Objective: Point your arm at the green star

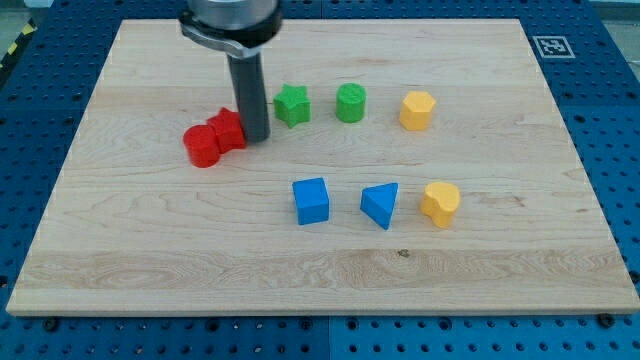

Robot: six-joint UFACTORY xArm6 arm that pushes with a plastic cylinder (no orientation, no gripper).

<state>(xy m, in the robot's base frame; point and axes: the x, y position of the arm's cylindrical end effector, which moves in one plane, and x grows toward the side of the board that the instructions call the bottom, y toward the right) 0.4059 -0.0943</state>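
The green star (292,105) lies on the wooden board (150,240), left of the green cylinder (351,103). My tip (255,137) is down on the board just left of and slightly below the green star, a small gap apart from it. The tip touches or nearly touches the right side of a red block (229,130), which sits against a red cylinder (202,146). The rod rises to the view's top.
A yellow hexagonal block (417,110) lies right of the green cylinder. Below are a blue cube (311,200), a blue triangular block (381,205) and a yellow heart-like block (440,203). A marker tag (551,45) sits at the top right corner.
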